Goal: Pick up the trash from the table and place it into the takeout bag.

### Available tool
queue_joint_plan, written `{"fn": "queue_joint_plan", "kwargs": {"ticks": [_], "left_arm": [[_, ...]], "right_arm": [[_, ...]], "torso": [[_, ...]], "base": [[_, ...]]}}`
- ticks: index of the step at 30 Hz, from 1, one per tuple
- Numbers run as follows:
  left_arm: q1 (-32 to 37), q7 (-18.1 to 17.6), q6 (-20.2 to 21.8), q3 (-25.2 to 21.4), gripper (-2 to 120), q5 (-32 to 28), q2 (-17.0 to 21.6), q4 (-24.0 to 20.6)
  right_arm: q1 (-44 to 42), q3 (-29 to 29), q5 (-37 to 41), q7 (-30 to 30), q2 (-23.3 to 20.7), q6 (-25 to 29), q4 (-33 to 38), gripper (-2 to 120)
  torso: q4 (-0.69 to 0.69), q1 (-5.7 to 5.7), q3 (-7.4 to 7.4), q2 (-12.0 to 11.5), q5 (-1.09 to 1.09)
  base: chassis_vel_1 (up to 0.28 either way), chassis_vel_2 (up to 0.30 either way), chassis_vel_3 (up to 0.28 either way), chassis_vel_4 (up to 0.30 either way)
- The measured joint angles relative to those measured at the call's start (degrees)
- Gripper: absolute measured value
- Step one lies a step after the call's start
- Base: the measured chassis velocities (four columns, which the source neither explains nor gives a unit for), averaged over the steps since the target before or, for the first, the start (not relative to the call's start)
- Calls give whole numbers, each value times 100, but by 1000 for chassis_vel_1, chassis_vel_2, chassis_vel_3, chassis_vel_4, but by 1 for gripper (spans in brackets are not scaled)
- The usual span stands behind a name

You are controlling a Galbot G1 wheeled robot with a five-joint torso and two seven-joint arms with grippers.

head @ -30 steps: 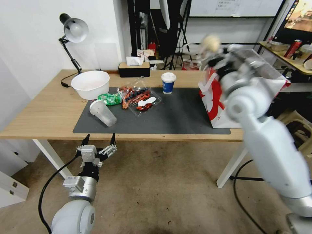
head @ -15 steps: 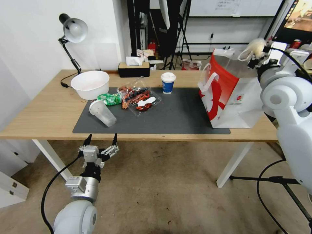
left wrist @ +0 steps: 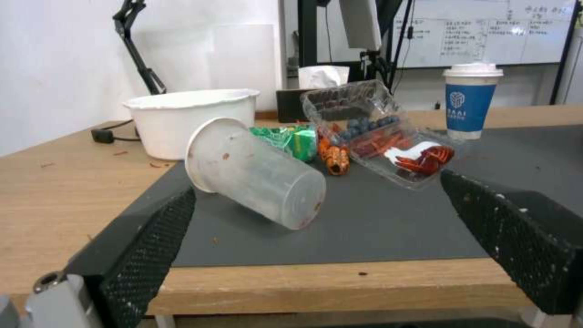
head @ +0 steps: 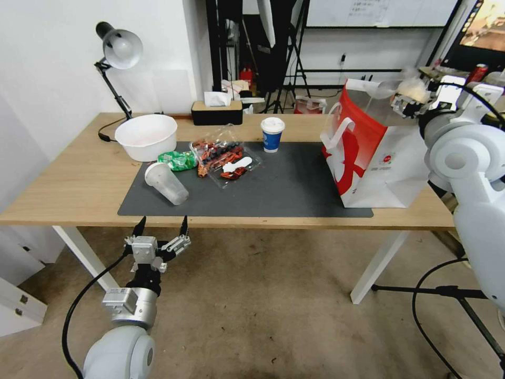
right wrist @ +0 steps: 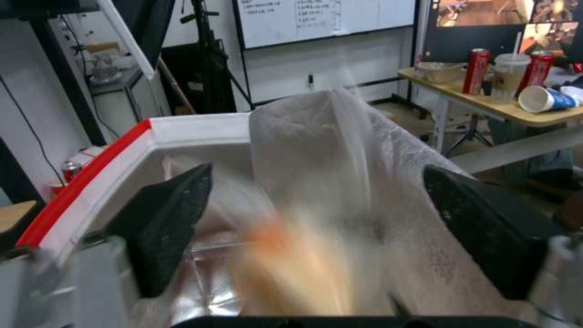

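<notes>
Head view: at the upper right of the frame the right gripper [head: 407, 102] hovers over the open mouth of the tall white paper takeout bag with the bold red pattern [head: 368, 152], which stands at the right end of the dark grey mat [head: 294, 184] on the long light-wood table with white legs [head: 68, 179]. A pale beige plastic-wrapped ball [head: 413, 89] sits at the gripper's tip, blurred — whether the fingers grip it cannot be told here. The robot's own white arm hides the bag's far right corner. At the lower left the left gripper [head: 160, 225] waits below the table's near edge, prongs spread and holding nothing. On the mat lie a tipped translucent plastic cup [head: 166, 182], a crumpled green snack wrapper [head: 178, 160], a clear plastic clamshell box with red and dark food scraps [head: 226, 156] and an upright blue-white lidded paper cup [head: 272, 133]. A round white bowl [head: 147, 136] stands on bare wood beside the mat.

Left wrist view: the two black textured fingers [left wrist: 149, 241] stand wide apart, framing the tipped cup [left wrist: 255, 173]. The cup partly hides the wrapper [left wrist: 288, 139] behind it.

Right wrist view: the black fingers [right wrist: 167, 218] are wide apart over the bag's red-edged rim [right wrist: 91, 177] and silvery lining — between them a beige-orange smear and filmy plastic [right wrist: 316, 182], too blurred to make out further.
</notes>
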Motion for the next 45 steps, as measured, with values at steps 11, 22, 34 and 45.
{"fn": "queue_joint_plan", "kwargs": {"ticks": [11, 22, 34, 45], "left_arm": [[-23, 2, 16, 20, 100, 4, -1, 0], [-41, 5, 23, 33, 100, 23, -12, 33], [-37, 7, 18, 34, 100, 32, -32, 46], [-33, 8, -14, 43, 100, 31, -30, 76]], "right_arm": [[-348, 151, 106, -1360, -89, 1830, 343, 100], [-1996, -138, -1206, -2417, 93, 2864, 1454, 100], [-4101, -369, -3624, -2777, 732, 3907, 1844, 100], [-5572, -410, -4610, -2462, 1247, 4877, 1405, 100]], "torso": [[0, 1, 0, 0, -1], [-1, 0, 0, 0, 0], [-1, 0, -1, 1, -1], [-1, 0, -1, 1, -1]], "base": [[0, 0, 0, 0], [0, 0, 0, 0], [0, 0, 0, 0], [0, 0, 0, 0]]}}
